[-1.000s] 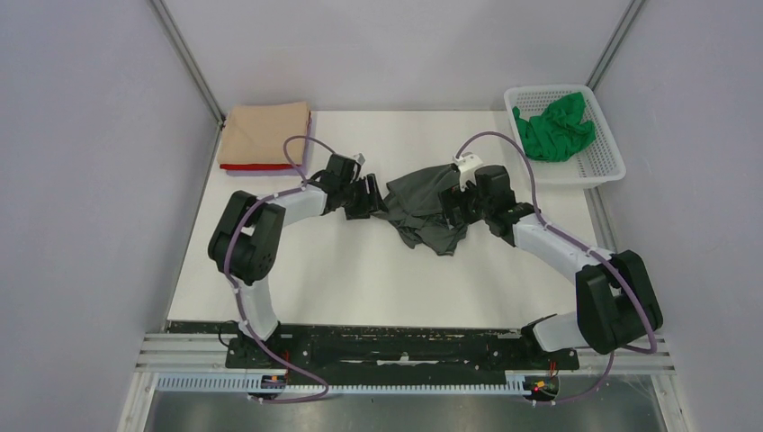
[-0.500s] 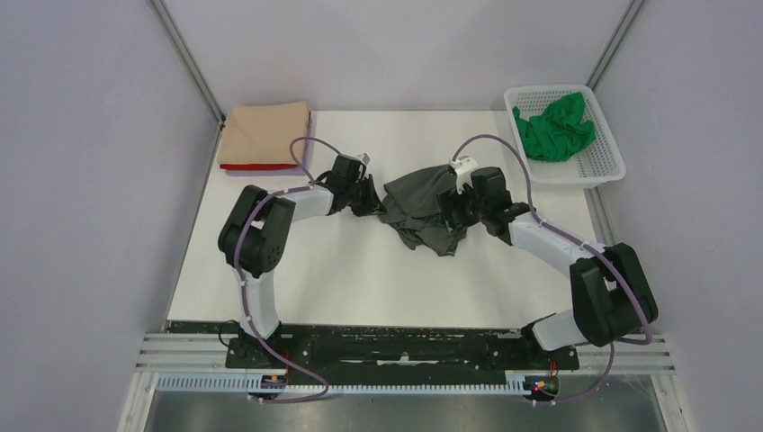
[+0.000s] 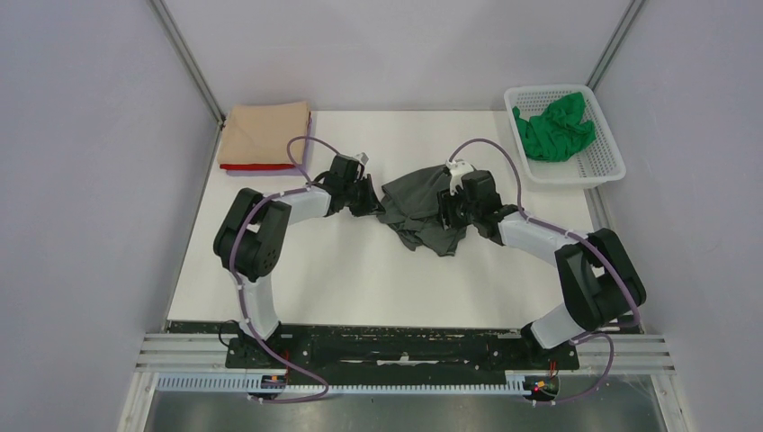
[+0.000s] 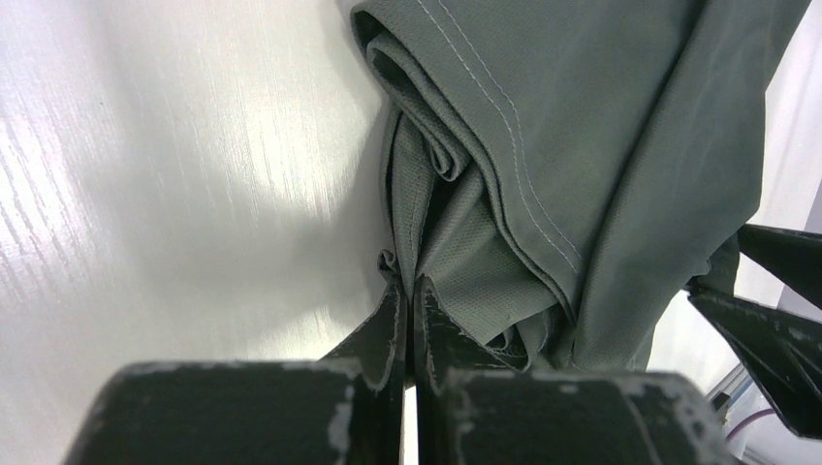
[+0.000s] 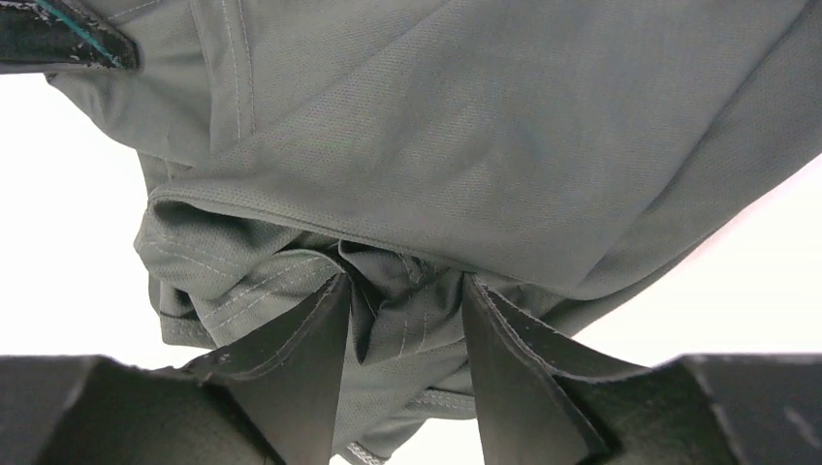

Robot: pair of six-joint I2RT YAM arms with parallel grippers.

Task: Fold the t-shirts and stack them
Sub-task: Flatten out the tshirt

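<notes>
Only a thin hem of the dark grey t-shirt is being nipped by the closed left pincer, and layers are being bunched inside the half-open right pincer, so slipping is being risked.

Open tabletop before grey t-shirt

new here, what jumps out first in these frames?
The crumpled dark grey cloth t-shirt at table centre, with both arms on it: the left pincer is shut on its edge, the right pincer stands open astride a bunched fold. Next, a bright green t-shirt heaped in the white plastic mesh basket at the far right, and a folded tan t-shirt on a red t-shirt at the far left.
</notes>
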